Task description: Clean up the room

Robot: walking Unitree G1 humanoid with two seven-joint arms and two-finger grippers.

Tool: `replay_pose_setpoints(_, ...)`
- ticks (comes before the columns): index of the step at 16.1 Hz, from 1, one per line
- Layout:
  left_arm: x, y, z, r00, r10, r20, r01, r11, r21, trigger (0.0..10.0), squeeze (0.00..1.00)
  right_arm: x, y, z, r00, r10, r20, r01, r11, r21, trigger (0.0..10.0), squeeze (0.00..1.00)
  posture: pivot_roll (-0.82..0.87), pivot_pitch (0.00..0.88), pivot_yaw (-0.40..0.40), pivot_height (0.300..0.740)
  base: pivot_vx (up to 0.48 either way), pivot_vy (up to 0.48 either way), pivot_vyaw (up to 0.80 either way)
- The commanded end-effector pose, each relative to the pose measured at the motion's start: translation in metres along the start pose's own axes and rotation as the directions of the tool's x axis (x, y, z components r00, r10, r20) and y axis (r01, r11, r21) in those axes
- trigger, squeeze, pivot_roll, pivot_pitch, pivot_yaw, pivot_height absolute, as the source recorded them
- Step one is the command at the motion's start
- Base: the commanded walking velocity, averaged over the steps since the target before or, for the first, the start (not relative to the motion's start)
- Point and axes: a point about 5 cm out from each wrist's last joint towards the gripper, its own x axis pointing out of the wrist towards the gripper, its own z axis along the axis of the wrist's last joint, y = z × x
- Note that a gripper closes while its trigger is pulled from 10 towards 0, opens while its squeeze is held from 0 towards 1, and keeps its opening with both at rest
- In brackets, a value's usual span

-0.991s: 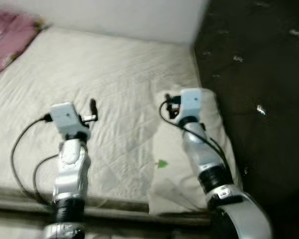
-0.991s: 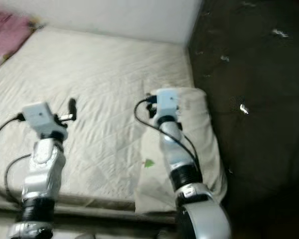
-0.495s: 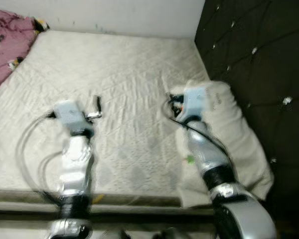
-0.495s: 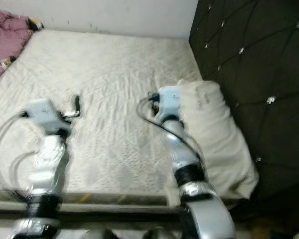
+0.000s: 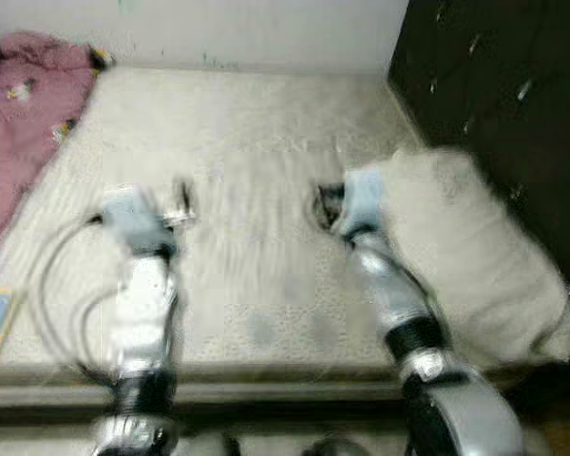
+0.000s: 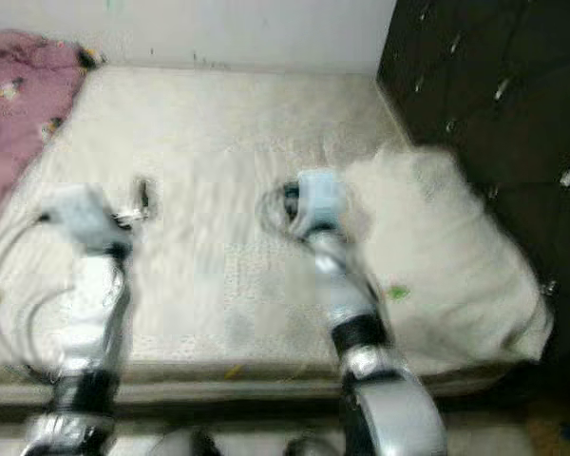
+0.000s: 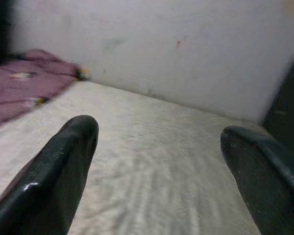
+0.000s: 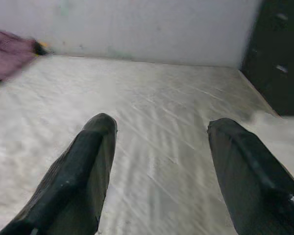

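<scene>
Evidently, step in hand: a move left along the bed, judged from the blurred head views; nothing was held, and the step looked like moving away from the pillow (image 6: pixel 437 256)

How to do it well: the body would need to settle first, since the blur would make aiming poor; for any later grasp of the pillow, the right gripper (image 8: pixel 159 147) would need a turn toward its own side, because the pillow sat off its line and the fingers looked out along bare mattress (image 5: pixel 256 161); a soft, bulky pillow would likely take a deep bite at an edge or corner, not a pinch on the flat top

Left gripper (image 7: pixel 157 156): fingers spread wide apart, nothing between them, held above the mattress and aimed toward the far wall (image 7: pixel 186 44)

Right gripper: fingers likewise spread wide and empty, above the middle of the mattress

Pillow: cream, lying along the right edge of the mattress against the dark tufted headboard (image 5: pixel 494 85); it lay just beside the right arm (image 6: pixel 347 294), to that arm's outer side, and a pale corner of it showed past the right finger in the right wrist view

Pink blanket (image 5: pixel 24 123): bunched at the far left of the bed, well apart from both grippers

Risk: I judged that a grasp while the views were unsteady could close on the quilted mattress cover instead of the pillow
</scene>
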Motion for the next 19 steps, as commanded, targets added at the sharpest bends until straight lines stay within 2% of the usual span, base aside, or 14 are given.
replay_pose_setpoints(1, 0.001, 0.006, 0.002, 1.0, 0.014, 0.005, -0.014, 1.0, 0.021, 10.0, 0.0, 0.003, 0.007, 0.008, 0.999, 0.018, 0.028, -0.018, 1.0, 0.013, 10.0, 0.0, 0.05, 0.0, -0.038, 0.74, 0.0, 0.48, 0.0)
replay_pose_setpoints(8, 0.002, 0.006, 0.003, 1.0, 0.014, 0.009, -0.015, 1.0, 0.026, 10.0, 0.0, 0.003, 0.009, 0.006, 0.999, 0.034, 0.018, -0.034, 0.999, -0.024, 10.0, 0.0, 0.06, 0.0, -0.04, 0.74, 0.0, 0.478, 0.0)
replay_pose_setpoints(13, 0.0, 0.009, 0.001, 1.0, 0.019, 0.005, -0.02, 0.999, 0.034, 10.0, 0.0, 0.003, 0.008, 0.006, 1.0, 0.026, 0.014, -0.026, 1.0, -0.008, 10.0, 0.0, 0.05, 0.0, -0.041, 0.74, 0.0, 0.473, 0.0)
replay_pose_setpoints(16, -0.008, 0.017, 0.001, 0.999, 0.033, 0.0, -0.033, 0.998, 0.05, 10.0, 0.0, 0.002, 0.002, 0.007, 0.999, 0.019, 0.026, -0.019, 1.0, -0.014, 10.0, 0.0, 0.05, 0.0, -0.038, 0.74, 0.0, 0.47, 0.0)
replay_pose_setpoints(17, -0.015, 0.025, 0.0, 0.999, 0.046, -0.01, -0.046, 0.997, 0.061, 10.0, 0.0, 0.0, -0.005, 0.008, 0.999, 0.011, 0.036, -0.01, 1.0, -0.017, 10.0, 0.0, 0.05, 0.0, -0.038, 0.74, 0.0, 0.472, 0.0)
replay_pose_setpoints(18, -0.027, 0.036, -0.004, 0.997, 0.071, -0.031, -0.068, 0.995, 0.079, 10.0, 0.0, -0.007, -0.018, 0.007, 0.999, -0.002, 0.048, 0.004, 1.0, -0.025, 10.0, 0.0, 0.05, 0.0, -0.034, 0.74, 0.0, 0.469, 0.0)
replay_pose_setpoints(19, -0.03, 0.039, -0.005, 0.996, 0.079, -0.037, -0.076, 0.994, 0.083, 10.0, 0.0, -0.009, -0.023, 0.006, 0.999, -0.007, 0.046, 0.008, 1.0, -0.028, 10.0, 0.0, 0.05, 0.0, -0.034, 0.74, 0.0, 0.472, 0.0)
